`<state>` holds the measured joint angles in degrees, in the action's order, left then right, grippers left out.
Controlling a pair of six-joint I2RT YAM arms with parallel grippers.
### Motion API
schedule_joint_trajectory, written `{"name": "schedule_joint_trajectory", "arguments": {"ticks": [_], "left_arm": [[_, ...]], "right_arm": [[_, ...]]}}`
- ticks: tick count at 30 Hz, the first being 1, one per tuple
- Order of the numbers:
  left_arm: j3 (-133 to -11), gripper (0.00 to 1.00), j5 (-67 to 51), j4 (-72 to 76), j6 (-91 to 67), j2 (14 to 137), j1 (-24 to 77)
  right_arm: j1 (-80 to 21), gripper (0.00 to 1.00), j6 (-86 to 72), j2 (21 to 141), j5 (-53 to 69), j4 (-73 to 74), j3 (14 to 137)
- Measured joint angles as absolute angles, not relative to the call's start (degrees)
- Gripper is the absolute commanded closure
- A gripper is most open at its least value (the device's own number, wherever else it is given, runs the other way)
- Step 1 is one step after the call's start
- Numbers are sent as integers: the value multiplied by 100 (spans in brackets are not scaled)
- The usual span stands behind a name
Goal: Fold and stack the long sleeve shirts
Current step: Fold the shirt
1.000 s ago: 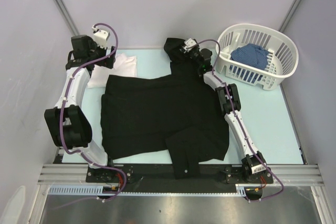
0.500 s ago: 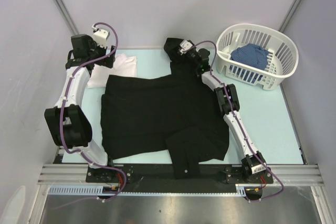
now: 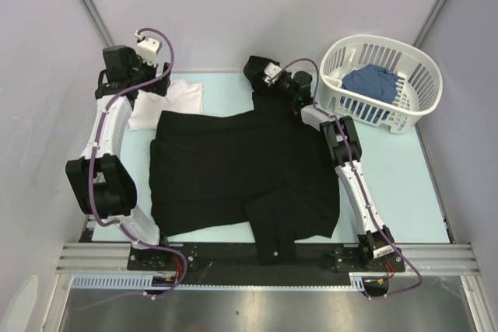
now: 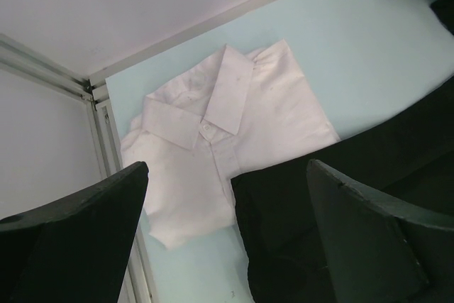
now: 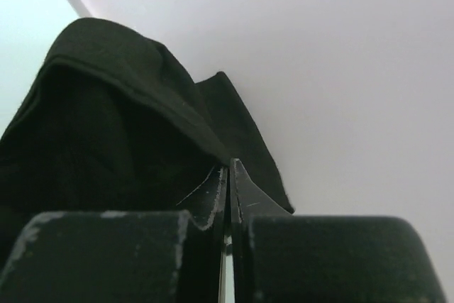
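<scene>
1. Black shirt [image 3: 233, 169] lies spread flat across mid-table [image 3: 405, 192], with one sleeve bunched at the far edge.
2. White shirt [image 4: 234, 140] sits folded, collar up, in the far-left corner.
3. Right gripper [image 5: 228, 175] is clenched at the bunched sleeve; I cannot tell if it pinches cloth.
4. Left gripper [image 4: 227, 175] gapes wide above the white shirt.

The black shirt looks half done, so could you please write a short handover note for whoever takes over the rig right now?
Left gripper: open, above the white shirt, holding nothing.
Right gripper: shut at the black shirt's bunched far sleeve; whether cloth is pinched cannot be told.
Things: white shirt folded at the table's far left corner; black shirt spread mid-table.
Done: white shirt folded.
Left: fold the black shirt, then stack both.
</scene>
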<state>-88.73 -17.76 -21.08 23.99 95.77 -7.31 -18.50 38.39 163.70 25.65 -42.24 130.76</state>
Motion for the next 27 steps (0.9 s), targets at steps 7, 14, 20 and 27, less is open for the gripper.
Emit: {"name": "schedule_joint_trajectory", "arguments": {"ticks": [7,14,20,27], "left_arm": [[-9098,0,-2069,-2141,2401,9633,-731],[-9083,1,-2279,-2276,2399,9631,-714],[-8849,1,-2368,-2423,2392,9496,-698],[-8455,1,-2405,-2663,2370,9043,-698]], "right_arm": [[-1859,100,5175,13806,2628,-3312,10501],[-2169,100,6326,11459,2412,-687,9782],[-2825,100,6593,11080,2038,2753,10169],[-3232,100,5638,12053,2003,6145,11378]]}}
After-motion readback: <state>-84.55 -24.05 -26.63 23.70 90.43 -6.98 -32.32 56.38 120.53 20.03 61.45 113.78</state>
